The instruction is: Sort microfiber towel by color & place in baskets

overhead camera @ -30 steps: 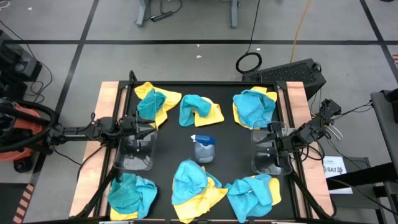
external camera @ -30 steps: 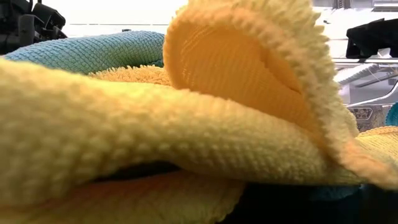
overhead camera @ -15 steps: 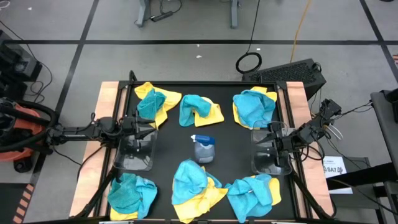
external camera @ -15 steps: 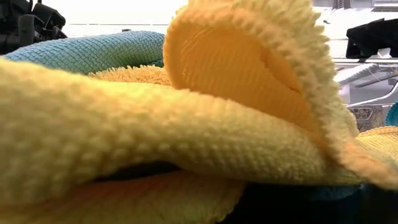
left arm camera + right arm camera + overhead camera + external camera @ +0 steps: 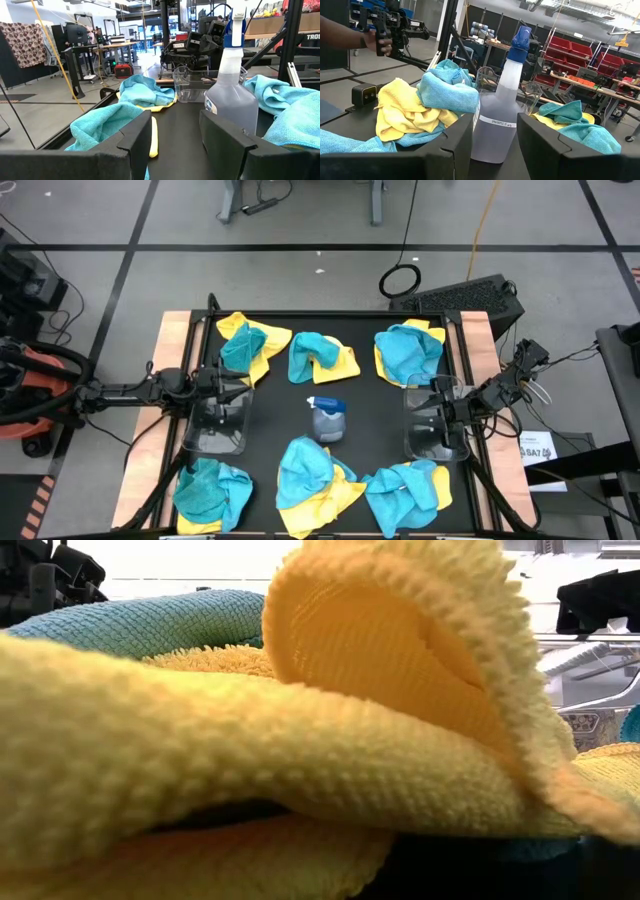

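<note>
Several heaps of teal and yellow microfiber towels lie on the black table: three along the far edge, such as one (image 5: 250, 345), and three along the near edge, such as another (image 5: 312, 475). One yellow towel (image 5: 300, 740) fills the low view. Two clear baskets stand at mid-table, one left (image 5: 215, 430) and one right (image 5: 437, 442). My left gripper (image 5: 238, 380) hovers level over the left basket, open, nothing between its fingers (image 5: 135, 135). My right gripper (image 5: 428, 410) hovers level over the right basket, open and empty too (image 5: 495, 145).
A grey spray bottle with a blue top (image 5: 327, 420) stands upright at the table's middle, between the two baskets and in front of both grippers (image 5: 232, 95) (image 5: 497, 120). Wooden strips (image 5: 175, 340) edge the table's sides. A person's hand (image 5: 377, 42) shows beyond the table.
</note>
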